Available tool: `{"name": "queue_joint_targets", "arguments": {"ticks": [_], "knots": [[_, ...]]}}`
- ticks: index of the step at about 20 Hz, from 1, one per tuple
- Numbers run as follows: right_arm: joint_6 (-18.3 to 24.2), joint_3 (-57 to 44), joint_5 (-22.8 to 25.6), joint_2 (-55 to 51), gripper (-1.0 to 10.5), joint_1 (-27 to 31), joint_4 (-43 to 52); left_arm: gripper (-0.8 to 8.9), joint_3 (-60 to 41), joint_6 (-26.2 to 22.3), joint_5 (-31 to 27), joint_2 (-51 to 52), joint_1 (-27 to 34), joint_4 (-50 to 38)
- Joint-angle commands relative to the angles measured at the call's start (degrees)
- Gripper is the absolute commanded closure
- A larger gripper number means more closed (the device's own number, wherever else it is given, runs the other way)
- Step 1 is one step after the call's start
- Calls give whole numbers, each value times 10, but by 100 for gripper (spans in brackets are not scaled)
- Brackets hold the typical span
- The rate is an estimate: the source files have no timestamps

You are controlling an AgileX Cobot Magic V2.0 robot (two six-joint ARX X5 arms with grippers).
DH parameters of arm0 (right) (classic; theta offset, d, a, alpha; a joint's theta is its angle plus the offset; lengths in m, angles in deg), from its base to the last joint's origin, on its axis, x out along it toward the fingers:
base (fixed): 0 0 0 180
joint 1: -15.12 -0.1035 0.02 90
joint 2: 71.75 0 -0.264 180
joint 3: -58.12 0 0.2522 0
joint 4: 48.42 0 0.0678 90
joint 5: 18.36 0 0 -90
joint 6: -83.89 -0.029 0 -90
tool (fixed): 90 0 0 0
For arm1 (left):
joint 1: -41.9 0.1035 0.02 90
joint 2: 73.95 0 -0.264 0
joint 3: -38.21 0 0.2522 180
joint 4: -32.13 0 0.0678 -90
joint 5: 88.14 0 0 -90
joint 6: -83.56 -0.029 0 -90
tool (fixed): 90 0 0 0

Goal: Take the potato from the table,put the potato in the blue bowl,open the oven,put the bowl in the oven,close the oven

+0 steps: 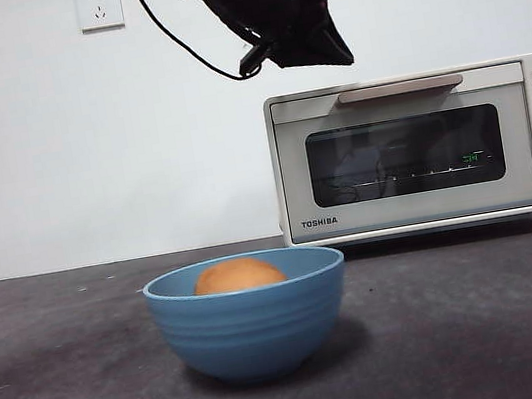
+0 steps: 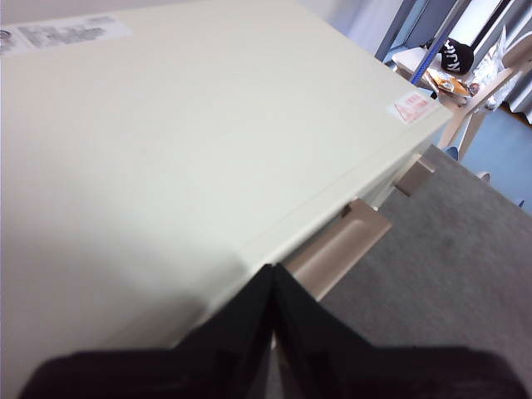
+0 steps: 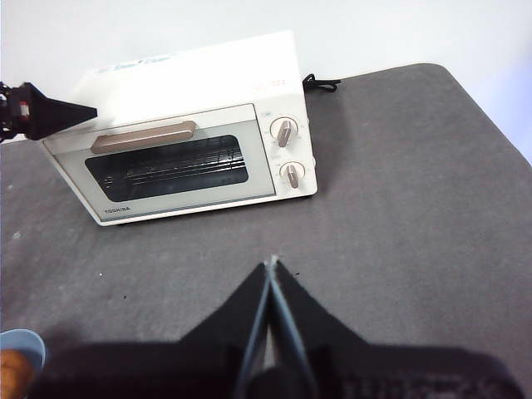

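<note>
The potato (image 1: 239, 275) is seen lying inside the blue bowl (image 1: 251, 323), which stands on the table (image 1: 489, 326) in front of the oven (image 1: 405, 152) and apart from it. The oven door is shut, its tan handle (image 1: 399, 89) untouched. The left gripper (image 2: 273, 287) is held above the oven's top near the handle — its jaws pressed together on nothing. The right gripper (image 3: 270, 274) is held high over the table before the oven — jaws likewise closed and empty.
</note>
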Motion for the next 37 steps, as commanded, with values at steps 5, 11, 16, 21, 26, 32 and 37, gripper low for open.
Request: {"name": "queue_joint_targets", "arguments": {"ticks": [5, 11, 16, 21, 26, 32, 37], "knots": [[-4, -3, -2, -2, 954, -1, -10, 819, -1, -21, -32, -29, -15, 0], [-4, -3, -2, -2, 954, -1, -10, 819, -1, -21, -32, -40, -13, 28], [-4, -3, -10, -2, 954, -1, -10, 819, -1, -20, -26, -41, -12, 57], [-4, -3, -10, -2, 954, -1, -10, 819, -1, -16, -2, -41, -13, 106], [-4, -3, -10, -2, 954, -1, -10, 819, -1, -18, -2, -41, -23, 145], [-6, -3, -16, -2, 954, -1, -10, 819, -1, -32, -2, -41, -36, 189], [-15, -3, -22, -2, 954, -1, -10, 819, -1, -52, -34, -41, -54, 226]]}}
